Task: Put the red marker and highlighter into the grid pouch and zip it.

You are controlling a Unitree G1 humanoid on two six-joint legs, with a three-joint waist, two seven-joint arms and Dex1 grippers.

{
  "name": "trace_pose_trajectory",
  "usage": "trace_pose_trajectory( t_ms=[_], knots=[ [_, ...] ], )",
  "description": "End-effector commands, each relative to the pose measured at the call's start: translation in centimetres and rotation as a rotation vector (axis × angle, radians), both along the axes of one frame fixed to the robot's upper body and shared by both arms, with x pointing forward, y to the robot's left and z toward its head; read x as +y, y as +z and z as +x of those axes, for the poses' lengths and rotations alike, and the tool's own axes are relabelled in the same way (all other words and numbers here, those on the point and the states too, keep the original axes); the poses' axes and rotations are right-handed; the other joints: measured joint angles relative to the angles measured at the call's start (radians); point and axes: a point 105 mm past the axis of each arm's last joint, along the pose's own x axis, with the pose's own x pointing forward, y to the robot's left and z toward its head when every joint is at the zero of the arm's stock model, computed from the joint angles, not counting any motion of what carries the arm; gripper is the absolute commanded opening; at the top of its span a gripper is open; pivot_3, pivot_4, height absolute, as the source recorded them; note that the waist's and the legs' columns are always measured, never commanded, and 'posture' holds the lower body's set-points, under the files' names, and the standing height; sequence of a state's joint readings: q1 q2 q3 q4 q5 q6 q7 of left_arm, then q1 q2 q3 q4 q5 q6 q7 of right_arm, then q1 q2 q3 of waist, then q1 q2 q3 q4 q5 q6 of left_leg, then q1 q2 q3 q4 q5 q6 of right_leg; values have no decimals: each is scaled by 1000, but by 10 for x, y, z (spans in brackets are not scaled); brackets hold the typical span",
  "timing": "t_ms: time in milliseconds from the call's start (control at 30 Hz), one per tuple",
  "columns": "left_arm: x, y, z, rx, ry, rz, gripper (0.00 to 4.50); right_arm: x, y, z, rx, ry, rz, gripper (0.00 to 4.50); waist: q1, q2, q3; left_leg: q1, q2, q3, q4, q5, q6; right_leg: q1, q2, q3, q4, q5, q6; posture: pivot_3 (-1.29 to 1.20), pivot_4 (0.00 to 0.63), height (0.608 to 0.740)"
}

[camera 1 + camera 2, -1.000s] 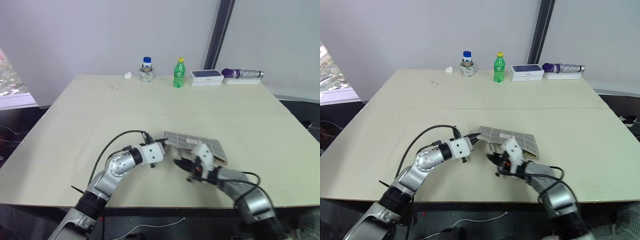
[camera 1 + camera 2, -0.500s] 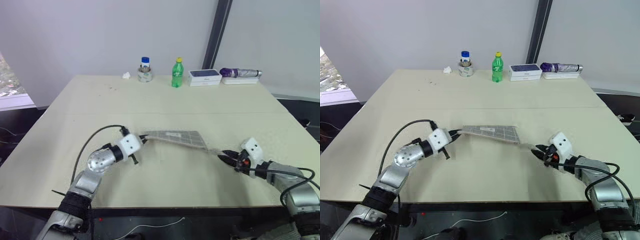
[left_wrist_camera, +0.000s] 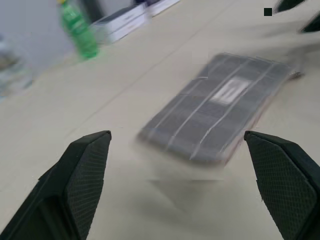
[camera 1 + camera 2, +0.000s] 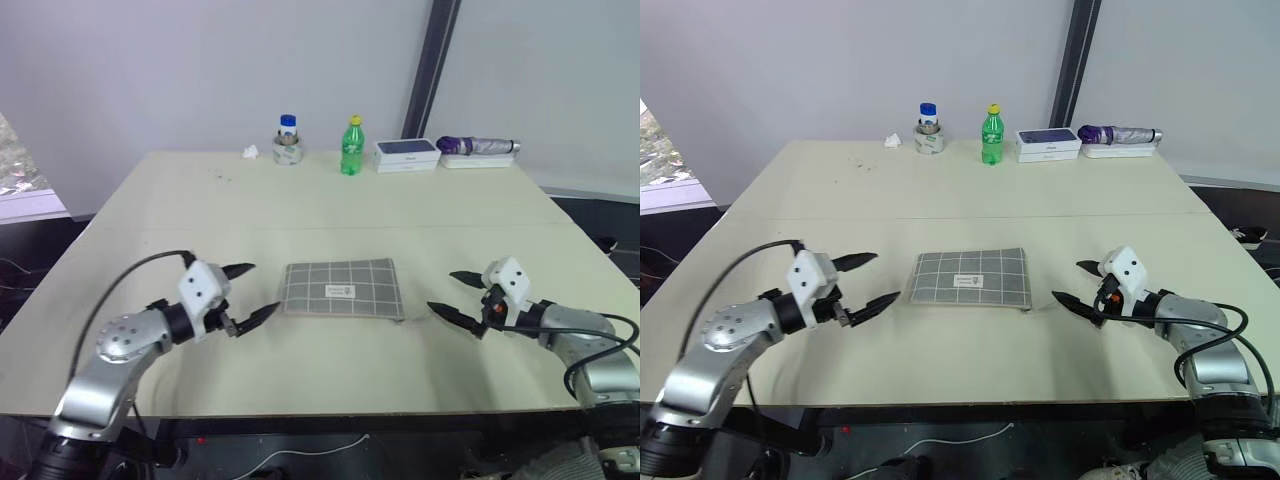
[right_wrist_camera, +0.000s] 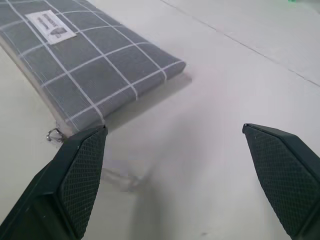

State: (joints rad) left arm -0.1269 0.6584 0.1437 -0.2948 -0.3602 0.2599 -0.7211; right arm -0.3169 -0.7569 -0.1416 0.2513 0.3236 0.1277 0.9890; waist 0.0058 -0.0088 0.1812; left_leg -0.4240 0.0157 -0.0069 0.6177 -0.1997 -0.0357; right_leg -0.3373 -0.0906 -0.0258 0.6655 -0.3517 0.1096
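The grid pouch lies flat on the surface, label side up, near the front edge and midway between the two arms. Its long axis runs side to side across the robot's front, so one short end faces each gripper. Neither the red marker nor the highlighter can be seen on the surface; whether they sit inside the pouch cannot be told. The closure cannot be read for certain; a small metal ring at the corner nearest the right arm, seen in the right wrist view, may be the zip pull or the strap fitting. The left gripper stands just off the pouch's left end, fingers spread wide and empty, pointing toward it. The right gripper stands off the right end, a little further away, fingers likewise wide apart and holding nothing. Judgement: either arm can reach its own end by closing inward along the long axis; the left is marginally nearer.
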Motion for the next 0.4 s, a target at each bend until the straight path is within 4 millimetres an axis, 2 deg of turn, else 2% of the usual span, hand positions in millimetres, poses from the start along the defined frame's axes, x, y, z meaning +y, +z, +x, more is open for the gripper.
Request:
trace_pose_trajectory(
  t_ms=[33, 100, 267, 400],
  knots=[
    [22, 15, -7, -67, 90, 16, 4470, -6, 19, -15, 6, 67, 56, 4500, 6, 0, 0, 0, 0, 0, 0, 0, 0, 0, 0, 0, 0, 0, 0, 0, 150, 740],
    [30, 13, -11, -67, 117, 35, 4470, -9, 22, -19, 7, 75, 53, 4500, 6, 0, 0, -1, 0, 0, 0, 0, 1, 0, -1, 0, -1, 0, 0, 0, 150, 740],
    [73, -8, -30, 17, 232, 16, 4470, -28, 19, -34, 66, 80, 6, 4500, 4, 0, 0, 0, 0, 0, -1, -1, 1, -1, -1, 1, -1, 0, 0, 0, 150, 740],
    [113, -34, -42, 77, 328, 74, 4470, -38, 13, -27, 44, 35, -41, 4500, 0, 0, 0, 1, 0, 1, -1, -1, 1, 0, -1, 1, -1, 0, -1, 0, 150, 740]
  ],
)
